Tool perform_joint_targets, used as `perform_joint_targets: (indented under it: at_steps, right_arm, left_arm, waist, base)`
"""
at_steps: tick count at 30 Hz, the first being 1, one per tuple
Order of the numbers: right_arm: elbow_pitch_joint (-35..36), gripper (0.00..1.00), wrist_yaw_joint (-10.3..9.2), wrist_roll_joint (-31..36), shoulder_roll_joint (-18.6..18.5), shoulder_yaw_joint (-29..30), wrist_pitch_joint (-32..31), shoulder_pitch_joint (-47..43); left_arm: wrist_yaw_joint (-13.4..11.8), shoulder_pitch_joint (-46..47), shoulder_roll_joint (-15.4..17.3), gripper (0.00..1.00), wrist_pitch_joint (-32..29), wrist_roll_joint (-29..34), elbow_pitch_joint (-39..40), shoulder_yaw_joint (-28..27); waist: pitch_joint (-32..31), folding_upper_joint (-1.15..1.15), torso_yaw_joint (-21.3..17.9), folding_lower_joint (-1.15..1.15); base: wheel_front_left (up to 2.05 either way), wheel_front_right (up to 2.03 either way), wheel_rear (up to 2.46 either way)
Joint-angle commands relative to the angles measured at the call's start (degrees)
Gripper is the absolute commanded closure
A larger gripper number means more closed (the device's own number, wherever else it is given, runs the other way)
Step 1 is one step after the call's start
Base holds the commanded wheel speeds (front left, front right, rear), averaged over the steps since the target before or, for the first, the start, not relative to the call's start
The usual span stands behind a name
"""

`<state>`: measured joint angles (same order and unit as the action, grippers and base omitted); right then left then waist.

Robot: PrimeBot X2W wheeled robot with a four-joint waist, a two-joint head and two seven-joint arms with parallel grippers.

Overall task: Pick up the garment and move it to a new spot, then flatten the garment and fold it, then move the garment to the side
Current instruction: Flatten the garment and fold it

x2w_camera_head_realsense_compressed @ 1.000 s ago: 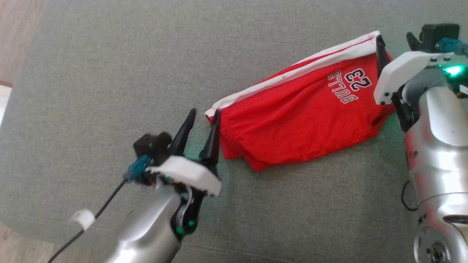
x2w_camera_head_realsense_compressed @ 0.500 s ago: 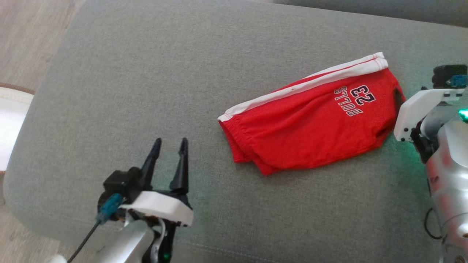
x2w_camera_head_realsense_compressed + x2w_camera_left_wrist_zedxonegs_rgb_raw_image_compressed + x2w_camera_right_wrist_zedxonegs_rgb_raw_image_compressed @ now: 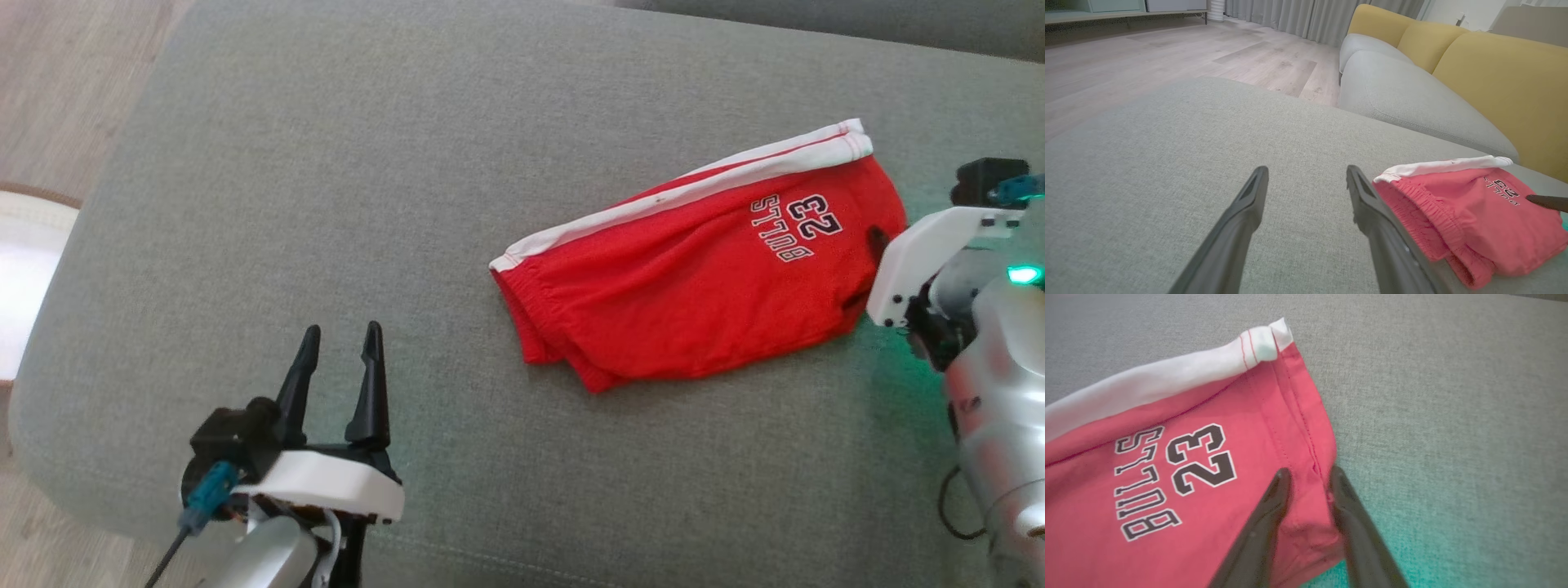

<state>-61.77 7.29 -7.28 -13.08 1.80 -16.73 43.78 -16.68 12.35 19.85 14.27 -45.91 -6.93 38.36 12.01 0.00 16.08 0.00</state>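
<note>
**Desk:** What do the shorts look like?

**Me:** The shorts are red with a white stripe along one side and "BULLS 23" in black print. They lie folded over on the grey cushion, towards my right.

**Desk:** And the pincers?

**Me:** My right pincer is at the leg hem. Its fingers are narrow with the cloth edge bunched between them, but I can't tell if the grip is firm. My left pincer is spread wide above bare cushion, well apart from the shorts' elastic end.
</note>
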Motion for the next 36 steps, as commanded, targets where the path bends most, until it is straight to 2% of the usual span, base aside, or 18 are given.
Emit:
perform_joint_targets:
  at_steps: [1, 6, 13, 19, 26, 30, 36]
  right_arm:
    - [1.1, 1.00, 0.20, -0.9, 0.8, -1.6, 0.0, -1.1]
    - [3.0, 1.00, 0.20, -3.9, 1.7, -2.7, 3.4, -1.1]
    - [7.2, 1.00, 0.20, -8.4, 2.9, -5.2, 7.0, -2.8]
    - [11.4, 1.00, 0.20, -11.4, 3.3, -5.8, 10.4, -9.1]
    - [18.4, 1.00, 0.20, -12.9, 6.2, -3.0, 14.7, -20.6]
    - [22.9, 1.00, 0.20, -11.9, 8.2, -0.6, 15.3, -25.3]
    - [26.4, 1.00, 0.20, -8.4, 9.3, 1.8, 14.3, -25.3]
  left_arm:
    - [-0.4, 1.0, 2.1, 0.00, 0.5, 0.2, 2.0, -2.8]
    - [-1.0, 1.0, 3.1, 0.00, 0.4, 1.0, 2.9, -2.9]
    - [-2.0, 0.1, 4.7, 0.00, 0.1, 1.0, 4.0, -3.8]
    - [-2.8, -1.5, 5.5, 0.00, 0.1, 0.7, 4.6, -4.3]
    - [-3.9, -4.6, 6.4, 0.00, 0.1, 0.2, 5.7, -4.8]
    - [-4.4, -5.4, 6.4, 0.00, 0.1, 0.2, 6.5, -4.6]
    - [-4.3, -4.9, 5.8, 0.00, -0.1, 0.3, 6.5, -4.0]
  waist:
    - [-0.4, 0.00, -0.4, 0.00]
    - [-1.7, 0.00, -2.3, 0.00]
    - [-4.6, 0.00, -7.1, 0.00]
    - [-7.0, 0.00, -10.7, 0.00]
    - [-9.4, 0.00, -15.0, 0.00]
    - [-9.6, 0.00, -16.0, 0.00]
    - [-8.9, 0.00, -14.7, 0.00]
  base:
    - [0.00, 0.00, 0.00]
    - [0.00, 0.00, 0.00]
    - [0.00, 0.00, 0.00]
    - [0.00, 0.00, 0.00]
    - [0.00, 0.00, 0.00]
    - [0.00, 0.00, 0.00]
    - [0.00, 0.00, 0.00]
